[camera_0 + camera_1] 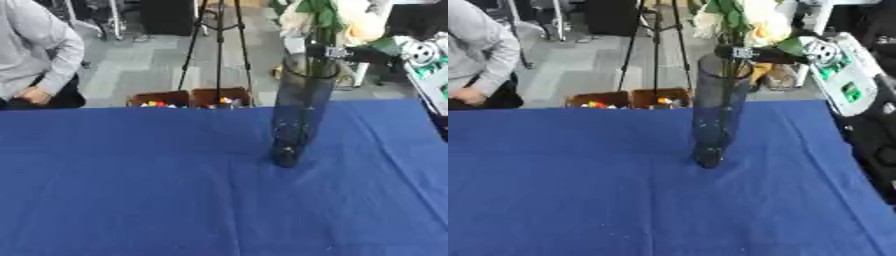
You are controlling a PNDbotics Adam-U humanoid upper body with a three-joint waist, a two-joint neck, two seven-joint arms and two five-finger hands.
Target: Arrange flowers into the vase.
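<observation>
I am looking down at the blue tablecloth (579, 190), and the tall dark glass vase (715, 115) is standing upright on it, a little right of the middle and toward the far edge. The flowers (754, 22), cream-white blooms with green leaves, are sitting above the vase mouth, and their stems seem to be running down inside the glass, though the tint is hiding how deep they go.

My right hand (750, 53) is reaching in from the right at rim height. I am seeing dark fingers right at the stems just above the mouth, but I cannot tell whether they are curled around the stems or only resting beside them. My left hand is not showing in either view.

Nothing else is lying on the cloth: no loose stems are waiting there that I can see. Beyond the far edge, two brown boxes (188, 98) with small coloured things in them are sitting on the floor near a tripod (219, 45).

I am judging the task to be near its end. The bunch appears to be already in the vase, and what is left is probably drawing the arm clear without tipping the narrow vase, and perhaps settling the blooms so they are standing evenly.
</observation>
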